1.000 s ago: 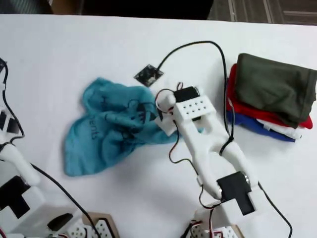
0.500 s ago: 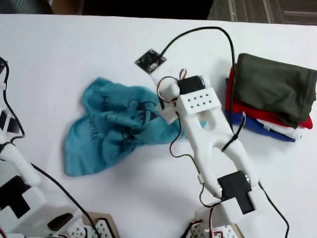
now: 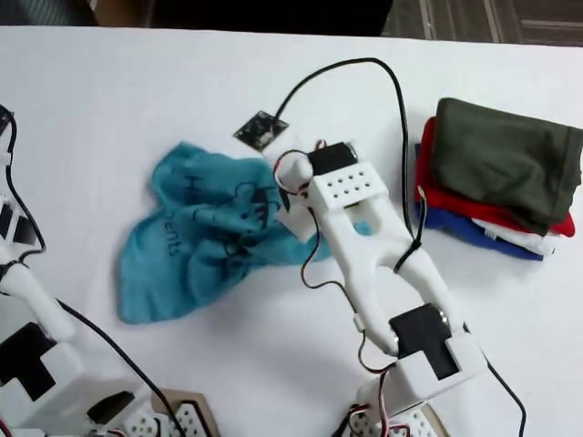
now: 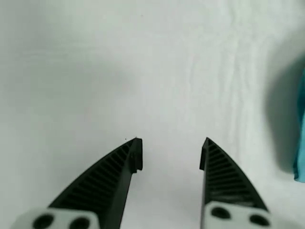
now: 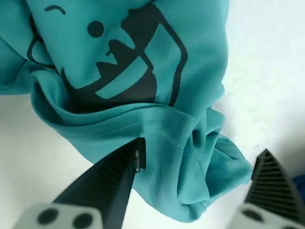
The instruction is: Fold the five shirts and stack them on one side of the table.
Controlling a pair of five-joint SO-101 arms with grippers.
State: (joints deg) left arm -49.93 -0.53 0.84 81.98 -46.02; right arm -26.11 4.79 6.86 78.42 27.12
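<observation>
Teal shirt (image 3: pixel 205 232) lies crumpled on the white table (image 3: pixel 109 91), from centre toward nine o'clock. Right gripper (image 5: pixel 200 160), spread wide, straddles a bunched fold at the shirt's three o'clock edge without clamping it. Stack of folded shirts (image 3: pixel 496 173) rests at the table's three o'clock. Left gripper (image 4: pixel 170 152) hangs released over bare table.

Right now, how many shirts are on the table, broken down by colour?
teal shirt: 1 (crumpled, unfolded)
olive shirt: 1 (folded)
red shirt: 1 (folded)
white shirt: 1 (folded)
blue shirt: 1 (folded)
Total: 5
</observation>
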